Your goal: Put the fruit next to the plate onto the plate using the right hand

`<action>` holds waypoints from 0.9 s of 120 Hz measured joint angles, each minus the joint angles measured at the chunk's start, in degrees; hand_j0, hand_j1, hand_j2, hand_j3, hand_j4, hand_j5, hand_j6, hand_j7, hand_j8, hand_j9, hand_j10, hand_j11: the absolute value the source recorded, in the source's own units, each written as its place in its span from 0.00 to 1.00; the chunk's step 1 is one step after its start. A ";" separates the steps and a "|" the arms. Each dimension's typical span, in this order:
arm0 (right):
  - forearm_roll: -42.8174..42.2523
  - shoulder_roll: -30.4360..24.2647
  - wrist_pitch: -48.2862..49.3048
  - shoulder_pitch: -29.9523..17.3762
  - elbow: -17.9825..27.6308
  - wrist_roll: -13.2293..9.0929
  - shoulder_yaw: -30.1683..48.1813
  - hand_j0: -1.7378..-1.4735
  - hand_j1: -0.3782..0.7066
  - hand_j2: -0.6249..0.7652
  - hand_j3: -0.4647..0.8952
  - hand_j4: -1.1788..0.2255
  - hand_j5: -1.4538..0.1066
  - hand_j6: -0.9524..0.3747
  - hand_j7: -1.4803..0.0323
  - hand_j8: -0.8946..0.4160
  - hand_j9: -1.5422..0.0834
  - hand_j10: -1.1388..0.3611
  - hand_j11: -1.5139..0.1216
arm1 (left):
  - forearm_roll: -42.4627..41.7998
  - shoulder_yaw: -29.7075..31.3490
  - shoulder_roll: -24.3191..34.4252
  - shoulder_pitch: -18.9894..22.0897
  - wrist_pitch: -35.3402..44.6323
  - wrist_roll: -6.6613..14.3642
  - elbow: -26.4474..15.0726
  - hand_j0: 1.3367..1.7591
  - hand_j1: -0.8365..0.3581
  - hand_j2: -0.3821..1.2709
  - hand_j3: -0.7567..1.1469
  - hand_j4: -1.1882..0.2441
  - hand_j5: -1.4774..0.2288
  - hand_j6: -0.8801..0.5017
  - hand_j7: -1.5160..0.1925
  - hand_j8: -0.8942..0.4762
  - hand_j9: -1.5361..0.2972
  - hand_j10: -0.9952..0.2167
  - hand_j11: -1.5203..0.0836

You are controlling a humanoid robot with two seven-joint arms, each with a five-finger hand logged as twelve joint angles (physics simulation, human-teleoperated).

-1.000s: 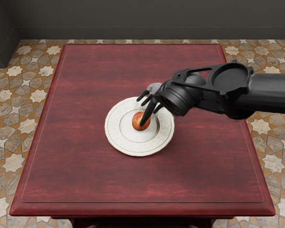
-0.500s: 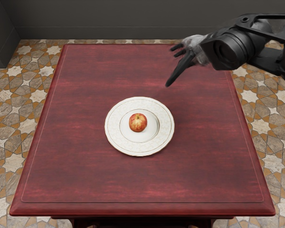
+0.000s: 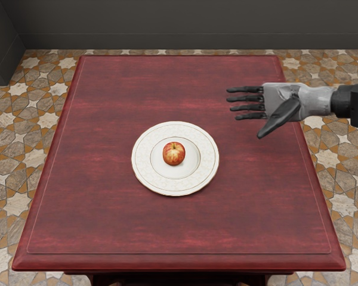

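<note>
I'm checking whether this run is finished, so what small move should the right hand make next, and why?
Probably withdraw the right hand off the table and rest it. The apple sits in the middle of the plate, and the hand hangs open, apart from both, holding nothing.

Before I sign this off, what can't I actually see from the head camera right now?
- Head view: the left arm, wholly out of frame.
- Head view: the arm behind the open right hand, cut off by the picture's right edge.
- Head view: the apple's underside, where it meets the plate, hidden by the apple itself.
</note>
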 joint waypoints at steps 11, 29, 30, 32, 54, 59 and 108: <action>-0.75 0.59 0.48 -3.87 1.34 0.04 1.00 0.30 0.08 0.44 0.34 0.80 0.89 0.68 0.93 0.64 0.91 0.72 0.88 | 0.00 0.00 0.00 0.00 0.00 0.01 0.00 0.76 0.75 0.26 0.40 0.66 0.68 0.46 0.70 0.47 0.66 0.62 0.75; -2.61 0.85 0.74 -6.51 2.11 0.01 1.65 0.30 0.08 0.44 0.34 0.80 0.89 0.68 0.94 0.64 0.91 0.73 0.89 | 0.00 0.01 0.00 0.04 0.00 -0.02 -0.01 0.76 0.75 0.26 0.40 0.66 0.68 0.46 0.70 0.47 0.66 0.62 0.75; -2.63 0.83 0.74 -6.58 2.14 0.01 1.68 0.30 0.08 0.44 0.34 0.80 0.89 0.68 0.94 0.64 0.91 0.73 0.89 | 0.00 0.01 0.00 0.06 0.00 -0.01 -0.01 0.76 0.75 0.26 0.40 0.66 0.68 0.46 0.70 0.47 0.66 0.62 0.75; -2.65 0.80 0.75 -6.69 2.18 0.02 1.72 0.30 0.08 0.44 0.34 0.80 0.89 0.68 0.94 0.64 0.91 0.73 0.89 | 0.00 0.02 0.00 0.08 0.00 -0.01 -0.01 0.76 0.75 0.26 0.40 0.66 0.68 0.46 0.70 0.47 0.66 0.62 0.75; -2.36 -0.31 0.80 -8.46 2.91 0.34 5.27 0.30 0.08 0.44 0.34 0.80 0.89 0.68 0.94 0.65 0.91 0.73 0.89 | 0.00 0.06 0.00 0.62 0.00 0.02 0.00 0.76 0.75 0.26 0.40 0.66 0.68 0.46 0.70 0.47 0.66 0.62 0.75; -2.26 -0.90 0.81 -9.27 2.99 0.39 6.48 0.30 0.08 0.44 0.34 0.80 0.89 0.68 0.94 0.65 0.91 0.73 0.89 | 0.00 0.07 0.00 0.62 0.00 0.01 0.01 0.76 0.75 0.26 0.40 0.66 0.68 0.46 0.70 0.47 0.66 0.62 0.75; -1.42 -6.73 0.82 -16.29 2.94 0.55 13.59 0.30 0.08 0.44 0.34 0.81 0.89 0.68 0.94 0.65 0.91 0.73 0.89 | -0.08 0.00 0.00 0.62 0.00 0.00 0.40 0.76 0.75 0.26 0.40 0.66 0.68 0.46 0.70 0.47 0.66 0.62 0.75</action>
